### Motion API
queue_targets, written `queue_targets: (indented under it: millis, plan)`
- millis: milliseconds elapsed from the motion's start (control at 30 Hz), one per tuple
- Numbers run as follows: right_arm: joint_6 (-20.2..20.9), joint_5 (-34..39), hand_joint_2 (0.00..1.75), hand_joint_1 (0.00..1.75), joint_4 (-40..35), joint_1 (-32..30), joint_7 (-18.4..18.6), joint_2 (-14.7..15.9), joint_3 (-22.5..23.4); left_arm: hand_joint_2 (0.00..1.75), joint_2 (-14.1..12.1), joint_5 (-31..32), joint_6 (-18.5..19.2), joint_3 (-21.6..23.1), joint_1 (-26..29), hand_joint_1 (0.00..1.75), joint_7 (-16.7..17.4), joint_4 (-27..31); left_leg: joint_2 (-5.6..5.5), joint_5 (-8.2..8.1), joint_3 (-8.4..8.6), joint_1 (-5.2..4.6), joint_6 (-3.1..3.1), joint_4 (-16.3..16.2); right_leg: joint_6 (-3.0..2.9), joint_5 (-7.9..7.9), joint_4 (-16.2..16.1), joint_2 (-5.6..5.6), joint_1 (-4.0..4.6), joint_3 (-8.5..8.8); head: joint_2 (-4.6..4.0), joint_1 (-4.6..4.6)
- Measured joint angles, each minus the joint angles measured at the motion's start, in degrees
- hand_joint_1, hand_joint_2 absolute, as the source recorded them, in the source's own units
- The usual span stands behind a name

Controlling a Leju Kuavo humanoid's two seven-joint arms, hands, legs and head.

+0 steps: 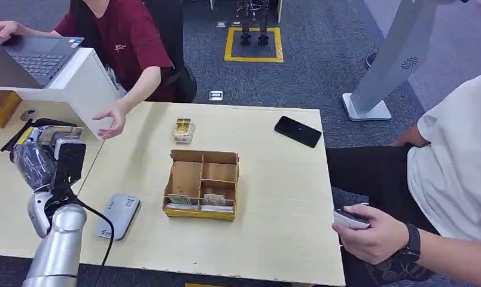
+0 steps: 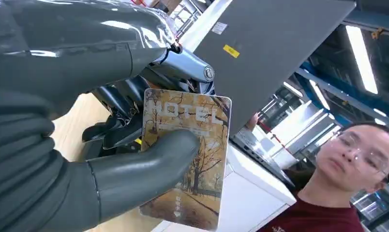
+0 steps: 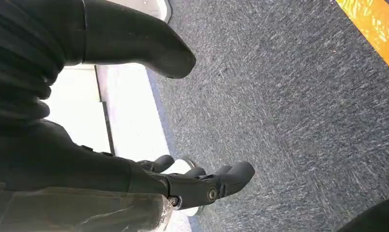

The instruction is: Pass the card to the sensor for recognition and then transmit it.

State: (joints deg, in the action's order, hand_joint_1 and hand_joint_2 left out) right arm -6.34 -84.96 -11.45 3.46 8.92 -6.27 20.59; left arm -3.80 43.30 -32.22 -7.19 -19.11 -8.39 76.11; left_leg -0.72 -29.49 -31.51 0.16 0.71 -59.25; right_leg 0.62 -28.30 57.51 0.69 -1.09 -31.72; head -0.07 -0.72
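Observation:
My left hand (image 1: pixel 46 152) is raised over the left side of the table and holds a hotel card (image 2: pixel 187 159) printed with autumn trees; the thumb (image 2: pixel 149 166) presses on the card's face. In the head view the card (image 1: pixel 61 133) shows at the top of the hand. The grey card sensor (image 1: pixel 117 216) lies flat on the table, below and right of that hand. A person in a red shirt reaches an open hand (image 1: pixel 111 121) toward my left hand. My right hand (image 3: pixel 192 186) hangs over grey carpet, fingers loosely apart, holding nothing.
A wooden divided box (image 1: pixel 202 184) with cards stands mid-table. A small clear box (image 1: pixel 183 130) and a black phone (image 1: pixel 297 131) lie farther back. A laptop (image 1: pixel 37 57) sits on a white stand at the left. Another person at the right holds a device (image 1: pixel 349 219).

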Motion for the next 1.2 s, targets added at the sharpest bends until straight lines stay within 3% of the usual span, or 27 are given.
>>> queue_targets:
  millis: [333, 367, 567, 800, 933, 1067, 1200]
  plan:
    - [0.0, 0.1, 1.75, 0.0, 0.0, 0.2, -0.1, -0.2, 0.0, 1.75, 0.2, 1.1, -0.9, 0.0, -1.4, 1.75, -0.4, -4.7, 0.02, 0.0, 0.0, 0.0, 0.0, 0.0, 0.0, 0.0, 0.0, 0.03, 0.0, -0.03, 0.0, 0.02]
    - [0.0, 0.1, 0.0, 0.0, 0.0, 0.2, -0.1, -0.2, 0.0, 1.75, 0.2, 1.1, -0.9, 0.0, -1.4, 0.0, -0.6, -4.9, 0.02, 0.0, 0.0, 0.0, 0.0, 0.0, 0.0, 0.0, 0.0, 0.03, 0.0, -0.03, 0.0, 0.0]
    - [0.0, 0.2, 0.0, 0.0, 0.0, 0.2, -0.1, -0.2, 0.0, 1.75, 0.2, -1.4, 0.8, 0.0, -1.4, 0.0, -1.6, -5.3, 0.03, 0.0, 0.0, 0.0, 0.0, 0.0, 0.0, 0.0, 0.0, 0.05, 0.0, -0.04, 0.0, 0.02]
    - [-0.8, 1.1, 0.0, 0.0, 0.0, 0.1, 0.1, -0.2, 0.0, 1.75, 0.0, -7.8, 11.7, 1.5, -1.0, 0.0, 0.2, -3.9, 0.04, 0.0, -0.02, 0.0, 0.0, 0.0, 0.0, 0.0, 0.0, 0.07, 0.0, -0.05, 0.0, 0.02]
    - [-1.2, 1.8, 0.0, 0.0, 0.0, -0.3, 0.0, -0.2, 0.2, 1.75, -1.2, -8.7, 16.3, 3.5, 0.6, 0.0, 0.6, 1.3, 0.06, -0.01, -0.03, 0.0, 0.0, 0.0, 0.0, -0.01, 0.0, 0.09, 0.0, -0.06, 0.0, 0.0]
    - [-2.1, 2.9, 0.0, 0.0, 0.0, -0.9, -0.3, -0.2, 0.6, 1.75, -4.2, -5.5, 22.2, 7.5, 5.4, 0.0, -0.9, 10.0, 0.08, -0.05, -0.06, 0.0, -0.01, 0.0, -0.02, -0.02, 0.0, 0.15, 0.0, -0.11, 0.0, 0.02]
    - [-2.2, 3.4, 0.0, 0.0, 0.0, -1.3, -0.3, -0.2, 1.4, 1.75, -7.0, 2.0, 22.6, 12.3, 11.6, 0.0, -2.3, 18.3, 0.09, -0.08, -0.11, 0.0, 0.03, 0.0, 0.01, -0.06, 0.0, 0.17, 0.0, -0.16, 0.0, 0.02]
